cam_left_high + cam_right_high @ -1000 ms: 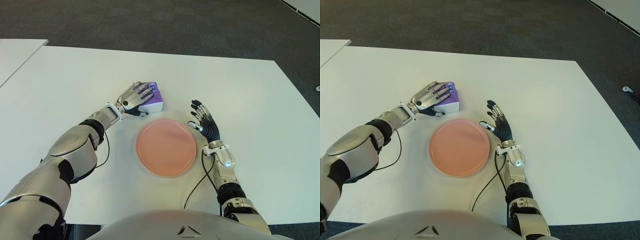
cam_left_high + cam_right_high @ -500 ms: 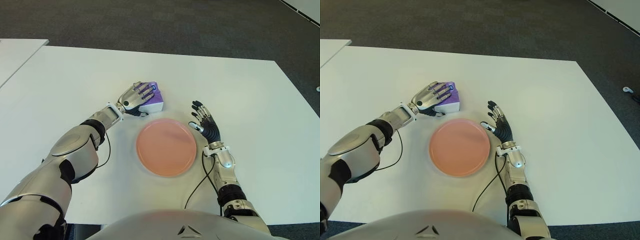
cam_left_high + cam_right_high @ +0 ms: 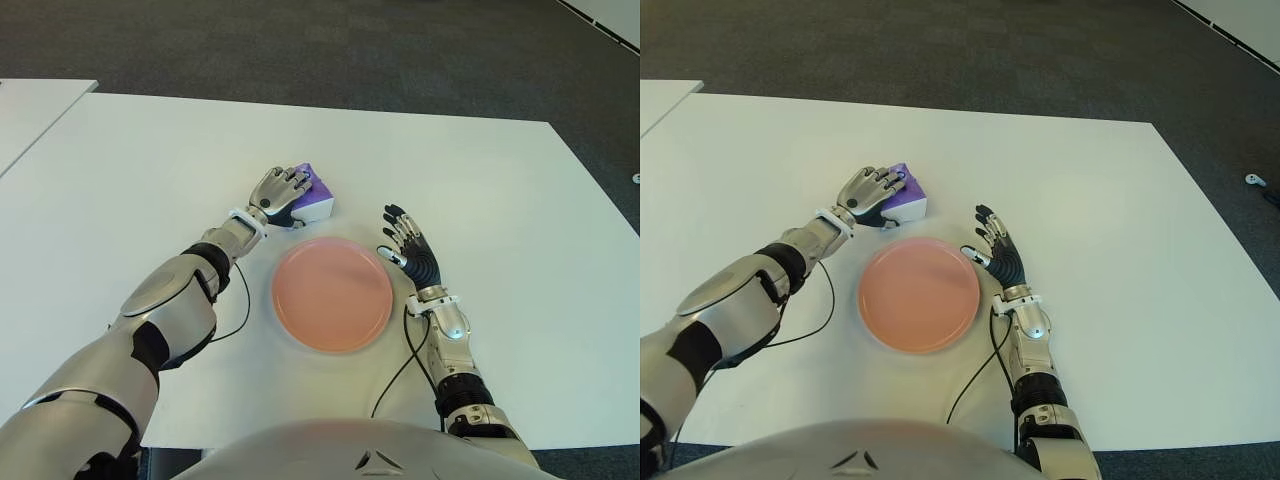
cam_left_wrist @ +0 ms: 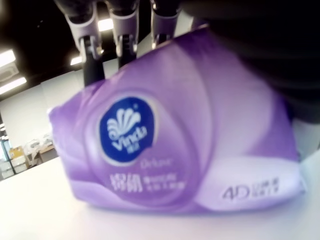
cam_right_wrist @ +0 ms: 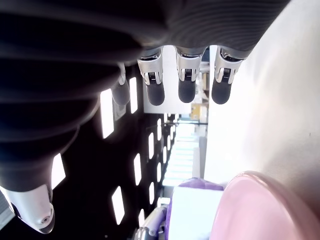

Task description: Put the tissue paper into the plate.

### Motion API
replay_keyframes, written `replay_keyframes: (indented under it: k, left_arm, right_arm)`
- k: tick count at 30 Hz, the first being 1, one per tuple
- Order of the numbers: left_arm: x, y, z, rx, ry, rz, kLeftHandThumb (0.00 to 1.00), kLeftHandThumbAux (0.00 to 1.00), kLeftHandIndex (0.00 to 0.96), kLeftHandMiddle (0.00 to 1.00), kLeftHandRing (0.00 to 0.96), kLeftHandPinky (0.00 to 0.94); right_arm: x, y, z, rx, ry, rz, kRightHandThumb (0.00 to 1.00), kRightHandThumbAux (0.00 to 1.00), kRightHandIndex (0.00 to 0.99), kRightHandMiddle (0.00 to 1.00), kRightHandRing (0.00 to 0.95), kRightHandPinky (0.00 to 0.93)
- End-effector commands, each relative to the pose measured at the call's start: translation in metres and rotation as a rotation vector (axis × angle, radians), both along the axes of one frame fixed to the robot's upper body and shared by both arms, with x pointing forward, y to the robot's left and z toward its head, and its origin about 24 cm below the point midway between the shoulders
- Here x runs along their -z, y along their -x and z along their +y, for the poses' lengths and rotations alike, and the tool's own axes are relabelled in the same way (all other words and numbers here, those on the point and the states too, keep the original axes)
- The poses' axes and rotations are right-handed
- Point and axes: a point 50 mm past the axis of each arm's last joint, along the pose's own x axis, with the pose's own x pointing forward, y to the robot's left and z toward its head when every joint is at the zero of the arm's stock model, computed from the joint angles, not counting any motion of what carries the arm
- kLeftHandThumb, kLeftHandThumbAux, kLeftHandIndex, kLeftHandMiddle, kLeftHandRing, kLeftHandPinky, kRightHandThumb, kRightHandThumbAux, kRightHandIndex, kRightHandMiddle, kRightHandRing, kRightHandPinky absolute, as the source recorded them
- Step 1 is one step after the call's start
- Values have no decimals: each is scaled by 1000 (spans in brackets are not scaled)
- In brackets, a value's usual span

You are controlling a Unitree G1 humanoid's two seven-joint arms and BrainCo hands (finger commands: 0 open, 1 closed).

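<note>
Nearest the robot's body, the right forearm extends forward along the right side of the plate (image 3: 332,293). The right hand (image 3: 412,252) shows just beside the plate's right rim, palm turned up, fingers spread and holding nothing; its wrist view shows four fingertips (image 5: 186,84), with the plate's rim and the tissue paper in view.

The plate is round, pink and shallow, lying flat on the desk (image 3: 520,200) directly in front of the torso. Nothing lies in it. A black cable (image 3: 390,372) runs from the right wrist back toward the body, curving past the plate's near right edge.

The left arm reaches forward and inward from the left, forearm angled toward the far left rim of the plate. The left hand (image 3: 279,189) lies over the tissue paper (image 3: 313,196), fingers draped across its top and curled around it. The left wrist view shows the fingertips (image 4: 123,31) at the pack's upper edge and the pack's base on the desk. The tissue paper is a purple and white soft pack, just beyond the plate's far left rim, apart from it.

The desk is white. Beyond its far edge lies dark grey carpet (image 3: 300,45). A second white surface (image 3: 30,110) shows at the far left.
</note>
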Motion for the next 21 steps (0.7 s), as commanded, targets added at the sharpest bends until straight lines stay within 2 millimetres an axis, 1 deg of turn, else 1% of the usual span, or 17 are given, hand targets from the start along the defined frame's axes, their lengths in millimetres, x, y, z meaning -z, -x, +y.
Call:
replay_keyframes:
  k: [1, 7, 15, 21]
  left_arm:
    - [58, 41, 5, -45, -36, 284, 842, 666, 401, 534, 692, 731]
    - [61, 43, 4, -74, -16, 315, 846, 668, 403, 538, 748, 782]
    - [65, 46, 5, -109, 3, 350, 849, 668, 401, 540, 790, 806]
    - [67, 48, 7, -129, 53, 361, 851, 668, 399, 542, 816, 810]
  right_arm:
    - [54, 50, -1, 47, -45, 274, 0, 627, 0, 0, 0, 0]
    - [54, 50, 0, 44, -41, 275, 0, 627, 0, 0, 0, 0]
    - [55, 51, -1, 48, -38, 286, 0, 611, 0, 0, 0, 0]
    - [56, 51, -2, 47, -33, 277, 0, 615, 0, 0, 0, 0]
